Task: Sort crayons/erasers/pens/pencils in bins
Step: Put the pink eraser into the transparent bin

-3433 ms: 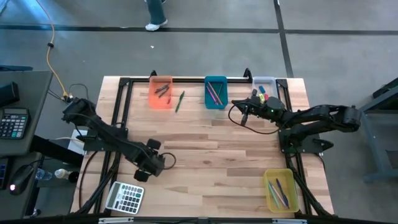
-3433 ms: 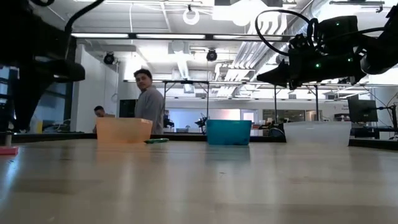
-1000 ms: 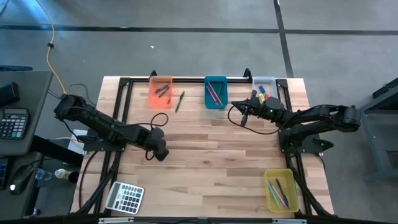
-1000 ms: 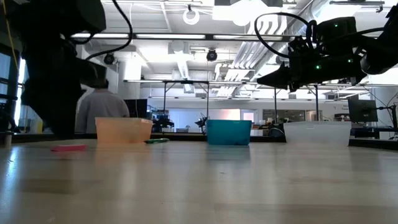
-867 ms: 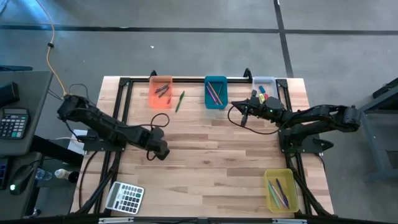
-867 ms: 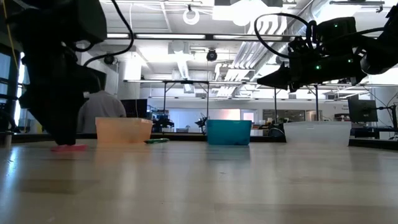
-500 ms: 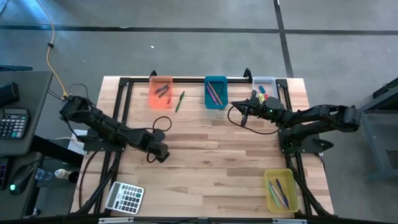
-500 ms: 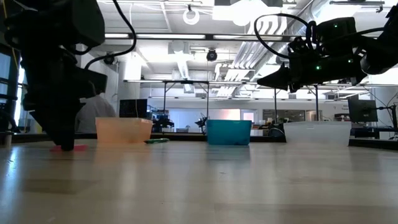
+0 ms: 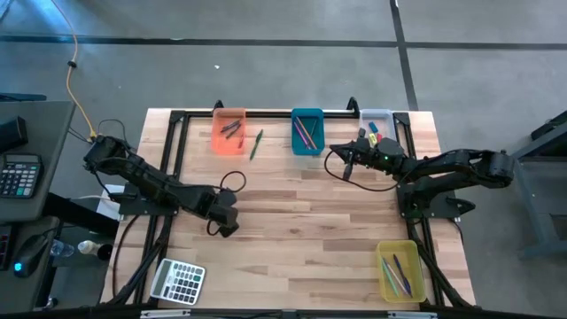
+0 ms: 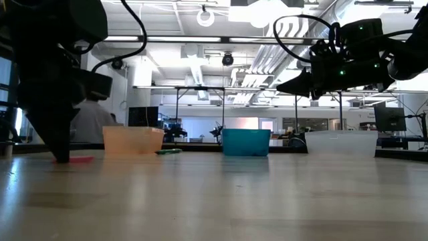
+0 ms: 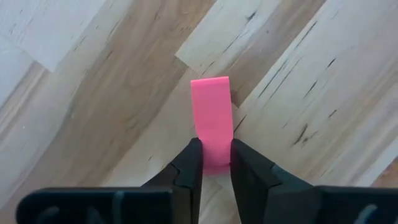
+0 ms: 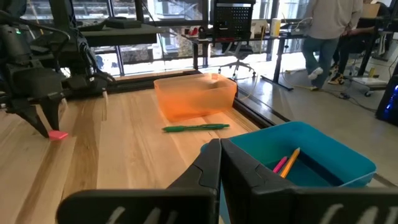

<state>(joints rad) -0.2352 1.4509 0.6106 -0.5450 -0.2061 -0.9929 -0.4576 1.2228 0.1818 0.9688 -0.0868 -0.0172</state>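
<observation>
**Two fingers close on the pink eraser**

Two fingers (image 11: 186, 171) of the left gripper (image 11: 211, 163), apart a second ago, now pinch one end of the pink eraser (image 11: 211, 118) lying flat on the table (image 9: 310, 221), lower left of centre in the high view. Lifting toward the clear bin (image 9: 376, 118) likely follows. Upper right, the right gripper (image 9: 337, 158) hovers, fingers together.

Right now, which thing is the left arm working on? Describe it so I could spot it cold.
Start at the wooden table, on its left half, well short of the orange bin. There the left pincer closes around one end of a pink eraser lying flat on bare wood. It is a short, chunky block, the only loose item there; the green pencil near the orange bin is long and thin.
</observation>
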